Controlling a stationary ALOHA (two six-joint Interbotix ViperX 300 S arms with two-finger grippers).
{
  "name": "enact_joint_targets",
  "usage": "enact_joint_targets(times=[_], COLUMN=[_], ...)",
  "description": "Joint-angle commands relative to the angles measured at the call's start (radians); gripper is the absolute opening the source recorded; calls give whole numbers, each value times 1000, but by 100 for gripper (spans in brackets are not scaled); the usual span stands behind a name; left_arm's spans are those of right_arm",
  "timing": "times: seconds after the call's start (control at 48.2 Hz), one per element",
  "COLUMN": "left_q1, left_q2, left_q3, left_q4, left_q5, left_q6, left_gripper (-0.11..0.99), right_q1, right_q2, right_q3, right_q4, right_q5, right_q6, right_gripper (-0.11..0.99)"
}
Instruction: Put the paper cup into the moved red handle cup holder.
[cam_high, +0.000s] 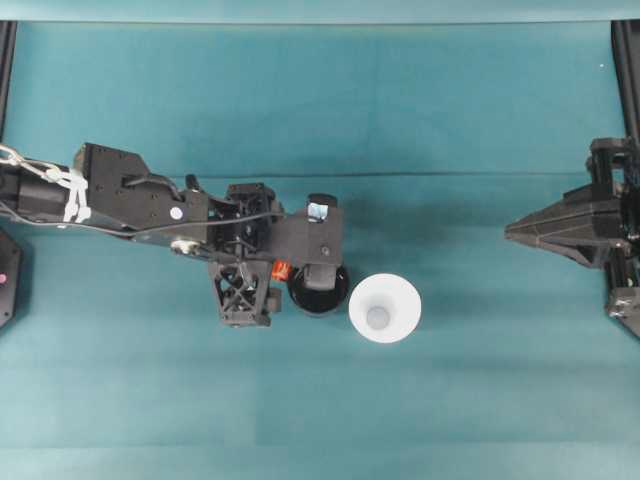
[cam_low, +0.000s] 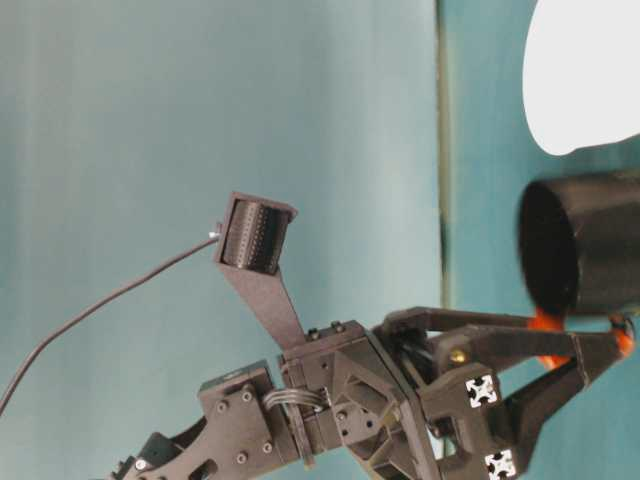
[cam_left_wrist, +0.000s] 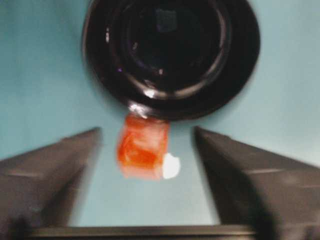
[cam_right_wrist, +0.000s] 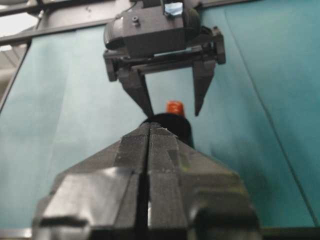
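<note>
The white paper cup (cam_high: 385, 310) stands upright on the teal table, just right of the red handle cup holder (cam_high: 318, 292). The holder is glossy black, and its orange-red handle tab (cam_high: 281, 270) points left. My left gripper (cam_high: 276, 276) is open. In the left wrist view its two fingers (cam_left_wrist: 50, 165) straddle the tab (cam_left_wrist: 144, 147) with a gap on each side, and the holder (cam_left_wrist: 170, 55) lies just ahead. The table-level view shows the cup (cam_low: 585, 70) beside the holder (cam_low: 585, 255). My right gripper (cam_high: 510, 232) is shut at the far right and holds nothing.
The left arm (cam_high: 130, 195) stretches in from the left edge. Black frame parts stand at the table's left and right edges (cam_high: 625, 300). Bare teal cloth (cam_high: 320, 100) lies between the cup and the right gripper, and also behind and in front of the objects.
</note>
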Motion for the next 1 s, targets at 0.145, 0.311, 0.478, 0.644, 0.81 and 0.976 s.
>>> enact_joint_targets(times=[0.145, 0.311, 0.478, 0.644, 0.81, 0.976], left_q1=[-5, -5, -5, -5, -5, -5], left_q2=[-11, -49, -138, -296, -454, -575], left_q3=[-3, 2, 29, 92, 166, 235], left_q4=[2, 3, 3, 3, 3, 3], left_q5=[-5, 17, 80, 115, 115, 114], left_q6=[3, 8, 11, 12, 12, 11], left_gripper=[83, 83, 83, 83, 83, 83], right_q1=[0, -2, -2, -5, -9, -15], right_q2=[5, 5, -2, -5, -5, -3], right_q3=[-11, -11, -11, -18, -54, -83], right_q4=[2, 0, 2, 2, 0, 0], right_q5=[8, 34, 40, 106, 187, 252], right_q6=[8, 11, 32, 74, 94, 95], right_gripper=[-11, -11, -11, -11, -11, -11])
